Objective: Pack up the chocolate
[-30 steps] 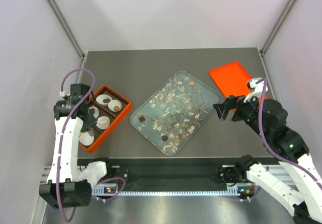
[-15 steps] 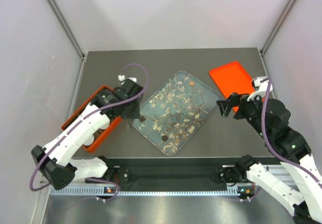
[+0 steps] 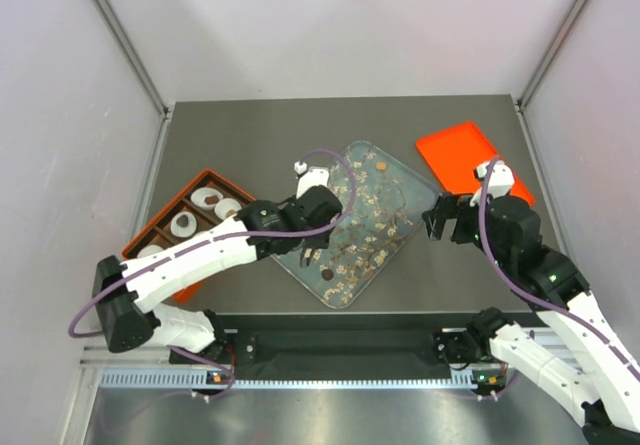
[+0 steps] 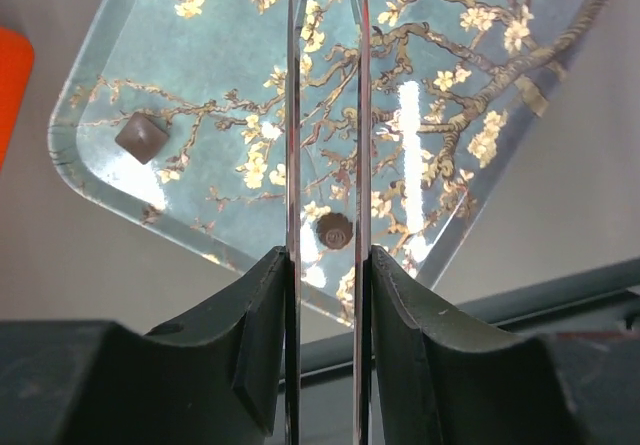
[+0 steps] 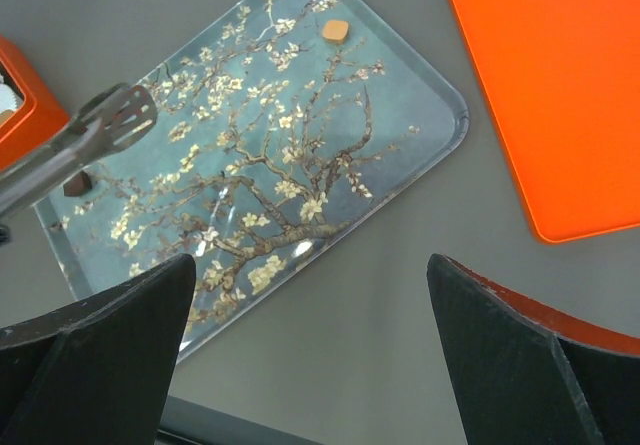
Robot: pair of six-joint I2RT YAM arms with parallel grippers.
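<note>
Chocolate pieces lie on the blossom-printed clear tray [image 3: 404,177]: a round dark one [image 4: 333,231], a square dark one [image 4: 141,137] and a caramel one [image 5: 336,30]. My left gripper [image 4: 328,255] holds metal tongs [image 4: 295,115], whose two blades stand a little apart above the round dark piece without touching it. In the top view the left gripper [image 3: 312,233] hangs over the tray's near left part. My right gripper [image 5: 310,265] is open and empty over bare table, between the tray and the orange lid [image 5: 560,85].
An orange compartment box [image 3: 148,248] at the left holds white paper cups, some with chocolate such as a brown piece [image 3: 228,206]. The lid [image 3: 470,160] lies flat at the back right. The tongs' perforated tip [image 5: 125,113] shows in the right wrist view.
My left arm has swung right from the orange box to above the tray, carrying the tongs. The right gripper has shifted slightly left and stays open.
</note>
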